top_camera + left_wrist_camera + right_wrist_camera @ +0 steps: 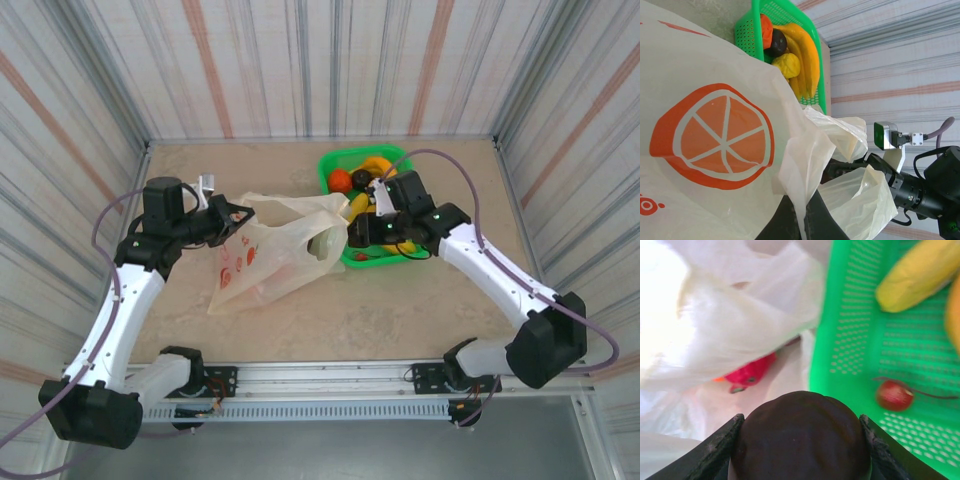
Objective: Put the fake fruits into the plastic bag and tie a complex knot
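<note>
Between my two arms on the beige table top (400,310): the thin translucent cream plastic bag (270,250), printed with red-orange fruit slices, lying slumped with its mouth toward the basket. My left gripper (243,212) is clenched on a fold of the bag. In the left wrist view the film runs down between its dark fingers (827,227).

Touching the bag's mouth on its right side: the green perforated rectangular plastic basket (855,330). Inside it are glossy yellow plastic bananas (807,55) and a round orange fruit (340,181).

My right gripper (362,232) hangs over the line where bag meets basket, grasping a dark purple-brown round fruit (802,435) between both fingers (715,447).

Below it, inside the bag, a magenta dragon fruit (750,375) lies on the film. On the basket floor just beside it sits a small red fruit with a thin stem (894,395)
</note>
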Robot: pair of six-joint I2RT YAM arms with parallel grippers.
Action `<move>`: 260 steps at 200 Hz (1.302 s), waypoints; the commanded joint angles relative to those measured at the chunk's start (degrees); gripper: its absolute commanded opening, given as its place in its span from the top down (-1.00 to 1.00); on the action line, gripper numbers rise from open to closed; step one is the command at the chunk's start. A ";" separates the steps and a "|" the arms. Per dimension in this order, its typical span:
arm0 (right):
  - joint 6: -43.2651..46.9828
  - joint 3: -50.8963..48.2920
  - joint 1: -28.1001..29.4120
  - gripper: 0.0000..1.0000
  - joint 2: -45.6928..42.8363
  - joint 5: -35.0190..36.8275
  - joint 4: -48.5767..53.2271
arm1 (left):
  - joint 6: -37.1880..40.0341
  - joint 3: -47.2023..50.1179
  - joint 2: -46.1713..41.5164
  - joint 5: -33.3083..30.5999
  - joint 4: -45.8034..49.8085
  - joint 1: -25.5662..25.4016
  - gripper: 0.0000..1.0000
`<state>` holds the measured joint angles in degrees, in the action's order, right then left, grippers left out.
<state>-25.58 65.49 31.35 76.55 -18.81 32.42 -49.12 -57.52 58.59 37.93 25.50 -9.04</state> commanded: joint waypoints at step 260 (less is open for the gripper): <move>-6.75 22.73 19.80 -0.42 29.86 -10.41 -19.79 | 1.22 0.74 -3.06 0.65 0.37 2.62 1.00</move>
<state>-32.60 86.43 51.27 106.69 -29.36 11.42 -48.88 -57.28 56.23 38.33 25.54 -7.05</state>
